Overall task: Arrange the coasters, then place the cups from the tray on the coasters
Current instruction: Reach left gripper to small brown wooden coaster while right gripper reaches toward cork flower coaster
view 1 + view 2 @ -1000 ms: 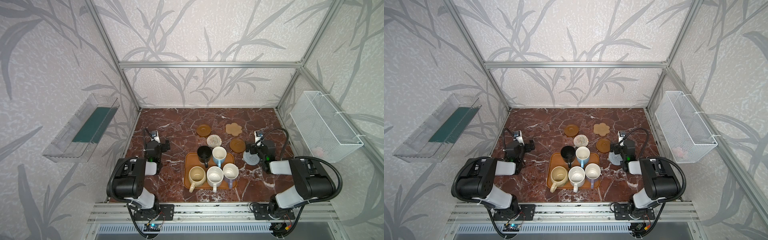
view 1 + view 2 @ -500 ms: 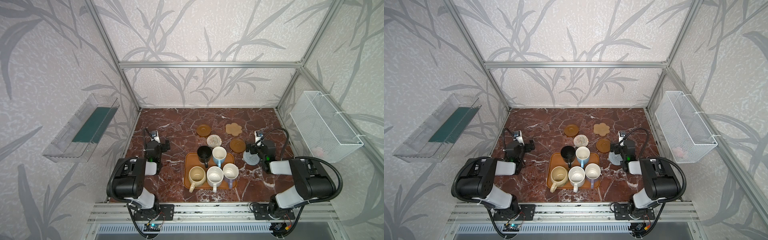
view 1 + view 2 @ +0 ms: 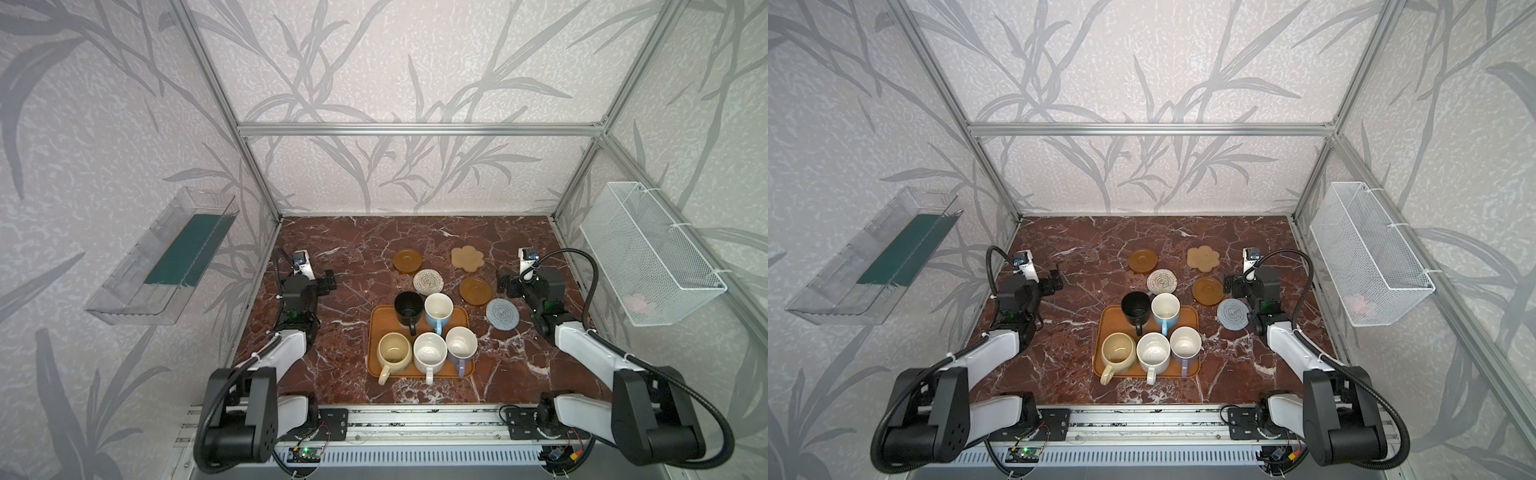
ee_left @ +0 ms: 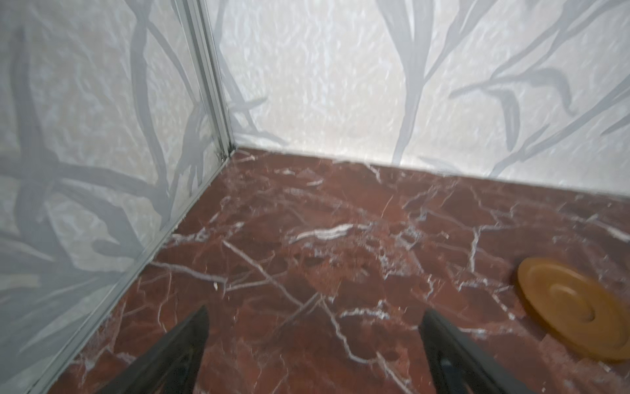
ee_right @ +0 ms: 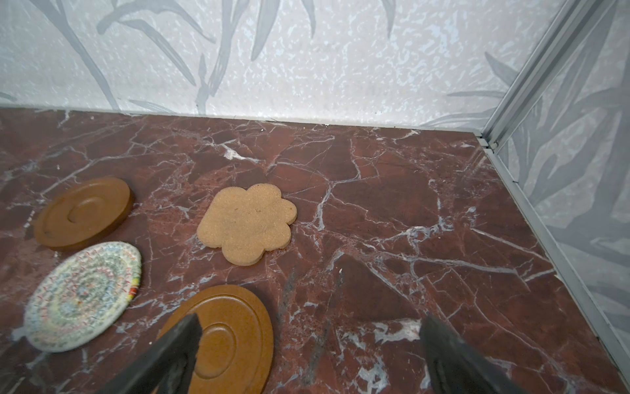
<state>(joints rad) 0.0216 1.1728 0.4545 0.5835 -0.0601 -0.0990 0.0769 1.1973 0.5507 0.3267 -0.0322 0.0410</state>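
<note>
Both arms have risen over the last second, and no coaster or cup occupies a new position. The left jaws stand wide apart and empty, well above bare tabletop (image 4: 306, 238) near the left edge. The right jaws also stand wide apart and empty near the right edge, just beside the near brown disc (image 3: 476, 290) and the grey-blue woven mat (image 3: 502, 314). In the right wrist view one jaw tip overlaps that disc's rim, and contact cannot be confirmed. The five coasters lie in a loose cluster between the tray (image 3: 372, 332) and the far edge, right of centre. The far brown disc (image 3: 407, 260) and the beige woven mat (image 3: 428, 281) lie just beside each other, and the flower-shaped mat (image 3: 468, 258) lies apart toward the far edge. The tray sits mid-tabletop, close to the near edge, and carries all five cups upright: the black cup (image 3: 409, 307) and light blue cup (image 3: 438, 309) on its far side, and the cream cup (image 3: 394, 353), white cup (image 3: 430, 353) and lavender cup (image 3: 461, 343) on its near side. Judged from this layout, the task stands at its start: the coasters are not yet spread out and no cup is transferred. The right arm (image 3: 582, 340) is the better placed to take the first coaster.
</note>
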